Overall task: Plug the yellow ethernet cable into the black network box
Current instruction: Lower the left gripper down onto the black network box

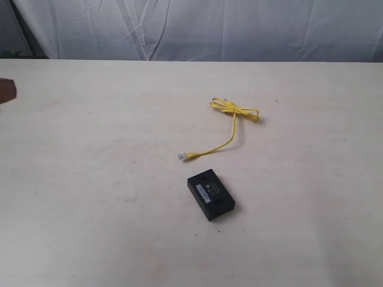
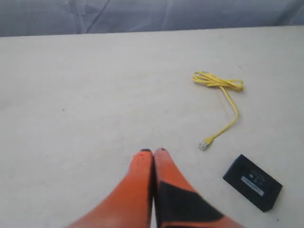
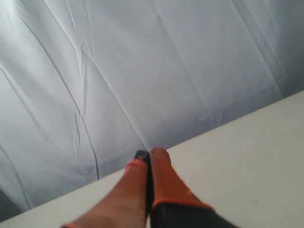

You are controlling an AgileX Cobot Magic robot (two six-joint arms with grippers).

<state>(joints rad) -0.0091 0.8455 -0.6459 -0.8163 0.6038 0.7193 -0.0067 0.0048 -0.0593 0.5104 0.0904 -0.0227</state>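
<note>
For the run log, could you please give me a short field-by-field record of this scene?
cable: yellow ethernet cable, lying on the table, one end bundled, the other end loose near the box
box: black network box, flat on the table, label up
left gripper: shut, holding nothing
right gripper: shut, holding nothing
task state: cable not yet plugged in

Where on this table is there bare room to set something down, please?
In the exterior view, the table is bare left of the yellow cable and black box, right of both, and along the near edge. Only the gap between the cable's plug and the box is tight.
</note>
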